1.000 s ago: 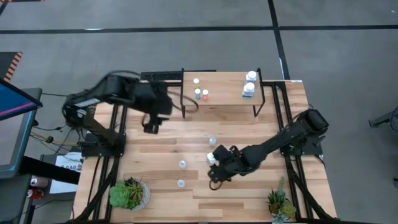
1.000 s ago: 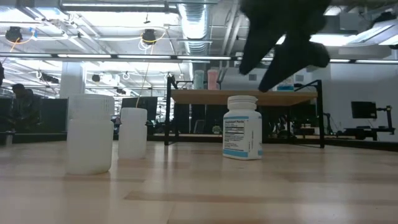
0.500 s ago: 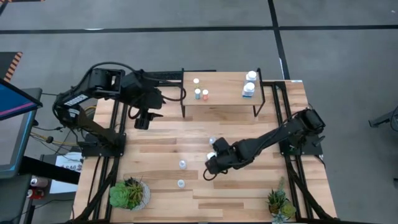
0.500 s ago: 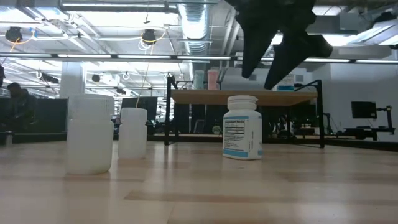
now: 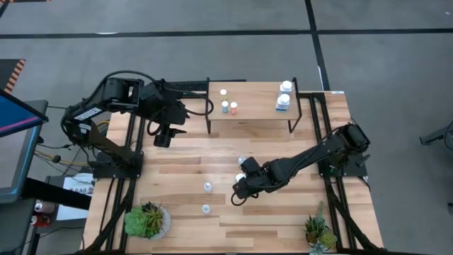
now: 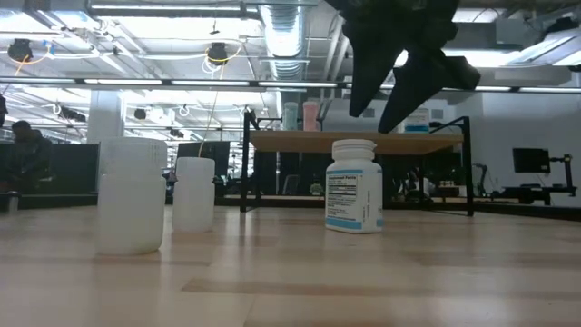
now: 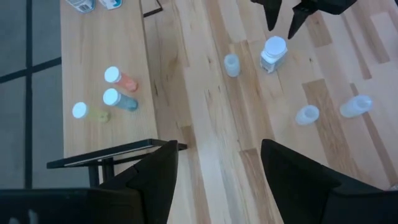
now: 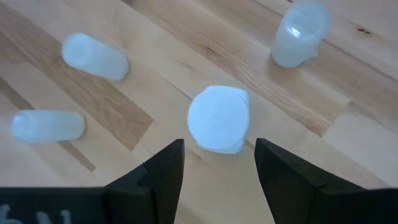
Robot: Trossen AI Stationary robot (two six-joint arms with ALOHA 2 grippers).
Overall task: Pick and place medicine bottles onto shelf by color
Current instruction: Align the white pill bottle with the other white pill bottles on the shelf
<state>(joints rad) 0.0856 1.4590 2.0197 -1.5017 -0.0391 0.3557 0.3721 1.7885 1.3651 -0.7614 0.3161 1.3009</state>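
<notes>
A white-capped bottle with a blue-and-white label (image 6: pixel 354 186) stands upright on the wooden table; it also shows in the right wrist view (image 8: pixel 217 118). My right gripper (image 6: pixel 392 86) hangs open just above it, fingers pointing down, and touches nothing. Three pale translucent bottles (image 8: pixel 94 56) (image 8: pixel 46 124) (image 8: pixel 298 34) stand around it. The shelf (image 5: pixel 251 117) at the far side carries three small bottles (image 5: pixel 225 106) and two larger white ones (image 5: pixel 283 101). My left gripper (image 5: pixel 161 134) is open and empty, left of the shelf.
Two potted green plants (image 5: pixel 147 219) (image 5: pixel 318 232) stand at the near corners. The shelf's black legs (image 5: pixel 208 106) rise between my left gripper and the shelf board. Bare planks lie between the bottles and the shelf.
My left gripper has drawn back toward the table's left edge and then held still. My right gripper has shifted a little toward the table's left, staying open, and now hangs over the labelled white bottle. No bottle has moved.
</notes>
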